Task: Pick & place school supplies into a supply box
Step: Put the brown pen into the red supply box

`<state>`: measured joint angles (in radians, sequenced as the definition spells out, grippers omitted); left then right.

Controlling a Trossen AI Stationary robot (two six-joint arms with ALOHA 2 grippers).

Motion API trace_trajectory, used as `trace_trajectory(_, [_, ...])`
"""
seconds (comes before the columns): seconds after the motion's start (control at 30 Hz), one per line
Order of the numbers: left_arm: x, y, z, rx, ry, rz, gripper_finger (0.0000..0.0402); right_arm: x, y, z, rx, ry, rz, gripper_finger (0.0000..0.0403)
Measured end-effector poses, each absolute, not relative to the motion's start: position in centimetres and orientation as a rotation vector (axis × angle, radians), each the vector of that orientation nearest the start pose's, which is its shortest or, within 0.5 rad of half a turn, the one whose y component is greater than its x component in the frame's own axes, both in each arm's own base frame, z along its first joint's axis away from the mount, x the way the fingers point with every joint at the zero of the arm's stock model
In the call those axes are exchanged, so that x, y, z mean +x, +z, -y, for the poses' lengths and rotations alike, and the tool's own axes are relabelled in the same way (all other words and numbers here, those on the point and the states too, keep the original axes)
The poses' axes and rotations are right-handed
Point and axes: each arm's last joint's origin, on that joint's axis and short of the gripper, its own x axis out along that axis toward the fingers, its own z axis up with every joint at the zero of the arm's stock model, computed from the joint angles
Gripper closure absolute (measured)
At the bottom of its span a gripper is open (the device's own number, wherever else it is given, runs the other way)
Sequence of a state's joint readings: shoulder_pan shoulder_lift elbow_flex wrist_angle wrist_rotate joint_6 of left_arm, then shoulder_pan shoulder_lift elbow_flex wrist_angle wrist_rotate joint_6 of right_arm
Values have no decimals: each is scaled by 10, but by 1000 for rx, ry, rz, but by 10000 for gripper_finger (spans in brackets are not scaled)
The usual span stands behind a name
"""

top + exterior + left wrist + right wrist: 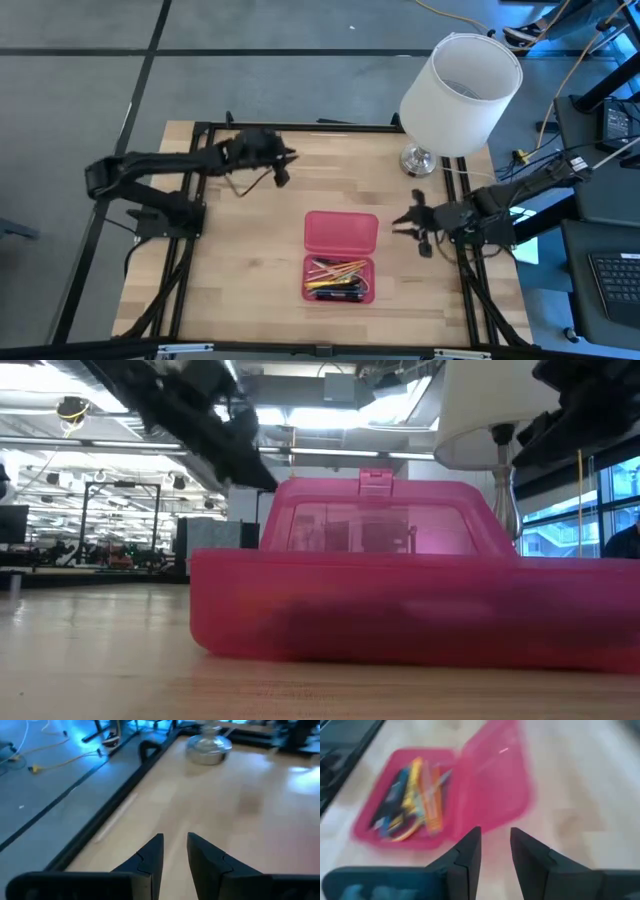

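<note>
From above, the supply box [340,256] sat open on the counter [240,270], the school supplies [336,279] already piled in its tray. The left gripper [283,166] hung well off from the box toward the far edge, the right gripper [415,226] just beside the lid. The low view mostly showed pink box wall. In the left wrist view, the jaws stood narrowly apart over bare wood, empty. In the right wrist view, same deal: narrow gap, holding nothing, box right ahead. Looked like packing was done; drawing the arms back to rest was probably next.
</note>
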<state>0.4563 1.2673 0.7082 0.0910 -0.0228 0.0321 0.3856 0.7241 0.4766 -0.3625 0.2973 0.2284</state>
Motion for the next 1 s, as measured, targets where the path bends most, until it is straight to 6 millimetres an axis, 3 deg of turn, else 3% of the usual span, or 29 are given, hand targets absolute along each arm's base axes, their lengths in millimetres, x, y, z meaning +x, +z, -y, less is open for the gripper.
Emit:
trace_trajectory(0.1, [239,211,-151,-123,426,-494,322,130,217,-37,23,-78,-500,295])
trace_trajectory(0.2, [242,186,-171,-189,352,-511,322,121,212,-29,24,-130,-427,295])
trace_trajectory(0.43, [254,152,-184,-231,321,-516,322,118,202,-25,51,-137,-308,295])
trace_trajectory(1.0, [268,163,-181,-214,315,-349,322,119,191,-24,-81,-179,-304,295])
